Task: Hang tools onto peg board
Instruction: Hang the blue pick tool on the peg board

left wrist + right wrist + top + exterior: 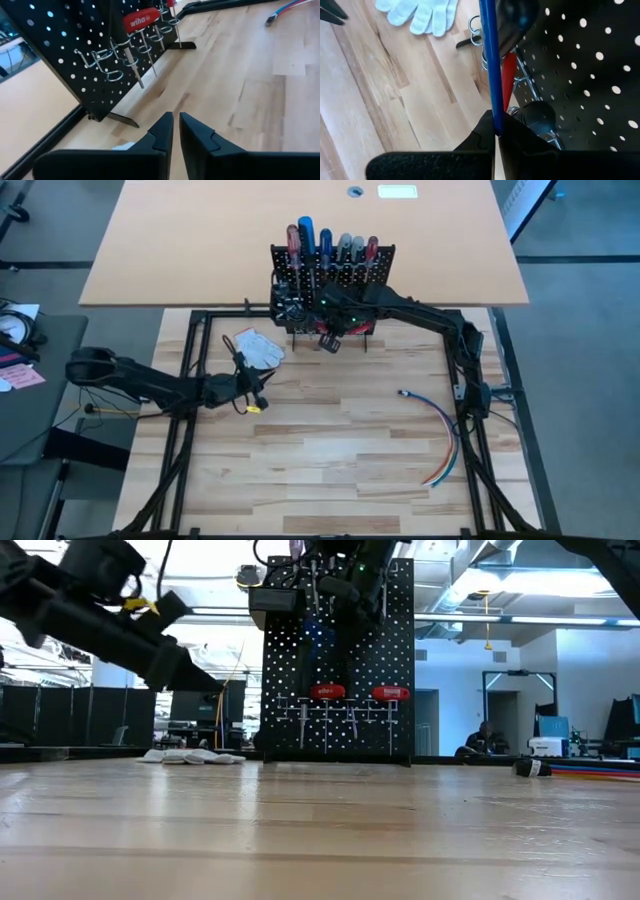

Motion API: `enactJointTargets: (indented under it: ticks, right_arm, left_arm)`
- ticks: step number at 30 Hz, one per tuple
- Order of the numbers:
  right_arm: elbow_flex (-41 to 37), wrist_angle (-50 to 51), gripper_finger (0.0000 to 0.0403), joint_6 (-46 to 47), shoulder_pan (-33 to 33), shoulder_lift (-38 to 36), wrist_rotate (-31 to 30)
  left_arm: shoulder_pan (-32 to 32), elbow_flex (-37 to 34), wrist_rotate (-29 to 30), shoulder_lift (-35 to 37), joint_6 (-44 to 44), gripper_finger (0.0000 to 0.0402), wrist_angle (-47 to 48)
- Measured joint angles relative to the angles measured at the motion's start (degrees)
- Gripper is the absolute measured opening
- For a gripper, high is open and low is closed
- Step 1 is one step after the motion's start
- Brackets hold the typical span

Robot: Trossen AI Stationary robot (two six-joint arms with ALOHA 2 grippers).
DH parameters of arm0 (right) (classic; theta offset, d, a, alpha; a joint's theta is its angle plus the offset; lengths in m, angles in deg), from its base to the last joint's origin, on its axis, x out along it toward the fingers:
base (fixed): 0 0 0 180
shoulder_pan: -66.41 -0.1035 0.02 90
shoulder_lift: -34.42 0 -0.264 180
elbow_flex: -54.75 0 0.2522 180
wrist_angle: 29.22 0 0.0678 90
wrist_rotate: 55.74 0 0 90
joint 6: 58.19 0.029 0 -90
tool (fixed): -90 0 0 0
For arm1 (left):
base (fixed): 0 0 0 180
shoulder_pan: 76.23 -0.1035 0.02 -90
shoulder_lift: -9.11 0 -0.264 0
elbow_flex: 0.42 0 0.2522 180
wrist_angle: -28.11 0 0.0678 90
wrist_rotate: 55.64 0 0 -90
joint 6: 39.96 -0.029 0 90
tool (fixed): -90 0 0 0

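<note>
The black peg board stands upright at the table's far middle. Several screwdrivers with red, blue and grey handles stick up along its top. Two red-handled tools hang in wire hooks low on its front. My right gripper is at the board's front face, shut on a thin blue shaft beside a dark handle. My left gripper hangs shut and empty above the table's left middle, pointing at the board. My right gripper pinches the thin blue shaft near its end between its two fingers. The shaft runs on forward from the fingertips, close along the peg board's front. It is clear of the table. Whether the dark handle belongs to it I cannot tell.
White gloves lie left of the board's foot. A bundle of coloured wires lies on the right half of the table. A black knob-like handle and a red handle sit in hooks close to my right fingers.
</note>
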Motion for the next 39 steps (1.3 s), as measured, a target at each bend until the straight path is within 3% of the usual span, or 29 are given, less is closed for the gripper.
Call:
enactJointTargets:
  ticks: [10,16,21,28,31,36,39]
  right_arm:
    - [0.43,-1.17,0.0013,-0.2,-0.39,0.0,-0.07]
    - [0.45,-1.62,0.0013,-0.22,-0.4,0.0,-0.07]
    - [0.45,-1.62,0.0013,-0.42,-0.42,0.0,-0.07]
    - [0.45,-1.44,0.0013,-0.45,-0.4,0.0,-0.07]
    - [0.45,-1.4,0.0013,-0.51,-0.4,0.0,-0.05]
    - [0.45,-1.37,0.0013,-0.64,-0.4,0.0,-0.04]
    - [0.45,-1.32,0.0013,-0.37,-0.42,0.0,-0.04]
  left_arm:
    - [-11.96,0.24,-10.29,-13.42,-1.44,0.0001,-18.41]
    - [-17.02,6.15,-13.29,-22.63,-3.26,0.0001,-19.48]
    - [-19.56,11.4,-11.51,-28.32,-4.15,0.0,-19.52]
    - [-21.69,13.68,-10.9,-29.09,-4.05,0.0,-20.54]
    - [-21.42,13.7,-11.1,-28.92,-5.46,0.0,-25.37]
    - [-21.84,15.42,-18.97,-28.92,-6.78,0.0,-25.7]
    - [-21.81,17.75,-20.35,-28.92,-9.12,0.0011,-22.22]
